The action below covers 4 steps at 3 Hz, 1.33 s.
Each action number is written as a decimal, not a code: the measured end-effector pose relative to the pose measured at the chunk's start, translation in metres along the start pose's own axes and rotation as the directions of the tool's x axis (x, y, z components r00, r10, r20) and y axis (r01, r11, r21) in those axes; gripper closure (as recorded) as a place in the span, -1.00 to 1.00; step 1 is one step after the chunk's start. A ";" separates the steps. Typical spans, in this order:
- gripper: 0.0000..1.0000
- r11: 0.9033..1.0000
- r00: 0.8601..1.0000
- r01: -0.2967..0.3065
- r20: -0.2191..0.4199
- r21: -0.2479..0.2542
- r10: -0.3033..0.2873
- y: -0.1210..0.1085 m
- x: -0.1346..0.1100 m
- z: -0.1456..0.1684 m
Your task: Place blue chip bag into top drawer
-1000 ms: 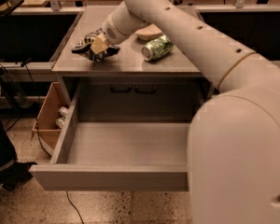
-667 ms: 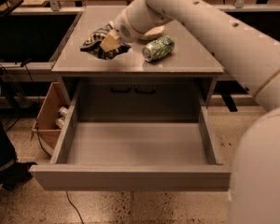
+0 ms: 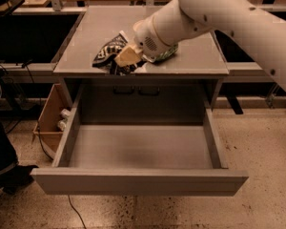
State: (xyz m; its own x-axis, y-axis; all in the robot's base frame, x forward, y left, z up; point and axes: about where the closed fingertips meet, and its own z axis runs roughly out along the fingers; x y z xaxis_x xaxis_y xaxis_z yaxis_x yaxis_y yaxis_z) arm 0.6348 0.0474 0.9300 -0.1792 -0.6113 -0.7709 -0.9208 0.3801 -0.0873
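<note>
The blue chip bag (image 3: 109,54), dark foil with white pattern, hangs from my gripper (image 3: 125,57) just above the front edge of the cabinet top. The gripper is shut on the bag's right side, its tan fingers (image 3: 127,55) pinching the foil. The top drawer (image 3: 138,179) is pulled wide open below, grey and shallow, with nothing inside. The bag is over the cabinet's front left part, behind the drawer's opening.
The green soda can (image 3: 168,55) lies on the cabinet top (image 3: 133,23), mostly hidden behind my arm. A cardboard box (image 3: 50,123) with small items stands on the floor left of the cabinet. Cables run along the floor at left.
My gripper has lifted the chip bag off the cabinet top and carried it forward and to the right, toward the front edge. The arm now covers most of the soda can.
</note>
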 end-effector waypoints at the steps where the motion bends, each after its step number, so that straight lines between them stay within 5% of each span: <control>1: 1.00 0.999 1.000 0.016 -0.008 -0.033 -0.016 0.028 0.025 -0.016; 3: 1.00 0.999 1.000 0.000 0.005 -0.038 0.000 0.032 0.035 -0.005; 4: 1.00 0.998 1.000 -0.010 0.007 -0.058 0.011 0.054 0.064 0.014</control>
State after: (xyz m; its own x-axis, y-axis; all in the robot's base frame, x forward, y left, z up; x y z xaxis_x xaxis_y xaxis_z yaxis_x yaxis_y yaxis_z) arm 0.5787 0.0382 0.8675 -0.1867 -0.6025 -0.7760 -0.9374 0.3455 -0.0427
